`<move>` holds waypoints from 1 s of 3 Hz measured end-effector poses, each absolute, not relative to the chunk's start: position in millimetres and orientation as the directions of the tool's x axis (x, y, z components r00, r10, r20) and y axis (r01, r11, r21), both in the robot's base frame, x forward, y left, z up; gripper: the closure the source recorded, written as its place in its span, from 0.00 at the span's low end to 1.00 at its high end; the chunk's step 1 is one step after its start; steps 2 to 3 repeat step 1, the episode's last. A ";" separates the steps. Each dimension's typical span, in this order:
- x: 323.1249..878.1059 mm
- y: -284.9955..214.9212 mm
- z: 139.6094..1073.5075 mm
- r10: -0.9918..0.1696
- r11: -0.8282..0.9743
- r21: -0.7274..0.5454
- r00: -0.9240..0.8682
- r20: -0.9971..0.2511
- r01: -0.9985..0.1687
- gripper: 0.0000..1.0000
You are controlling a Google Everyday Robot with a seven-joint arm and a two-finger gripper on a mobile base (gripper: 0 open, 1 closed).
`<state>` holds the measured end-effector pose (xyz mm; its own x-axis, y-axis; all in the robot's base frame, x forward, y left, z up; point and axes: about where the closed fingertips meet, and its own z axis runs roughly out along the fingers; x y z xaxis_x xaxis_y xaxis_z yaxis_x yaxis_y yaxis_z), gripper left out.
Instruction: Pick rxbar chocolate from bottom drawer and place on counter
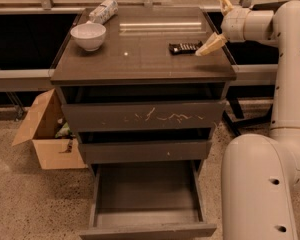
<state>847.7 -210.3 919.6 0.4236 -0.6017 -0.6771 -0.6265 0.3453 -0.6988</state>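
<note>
The rxbar chocolate is seen lying flat on the counter, just beside the lower fingertip of the gripper, whose jaws are spread wide, released. The placing step is judged complete; only a withdrawal that leaves the bar unnudged is called for

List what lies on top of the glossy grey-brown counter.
Round white bowl, whitish patterned packet behind it, flat black rxbar chocolate. The open gripper hangs over the right edge beside the bar. Bowl's near wall partly hides its inside.
</note>
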 end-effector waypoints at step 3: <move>837.6 -217.3 944.4 -0.578 0.360 -0.719 0.462 -0.672 -0.595 0.00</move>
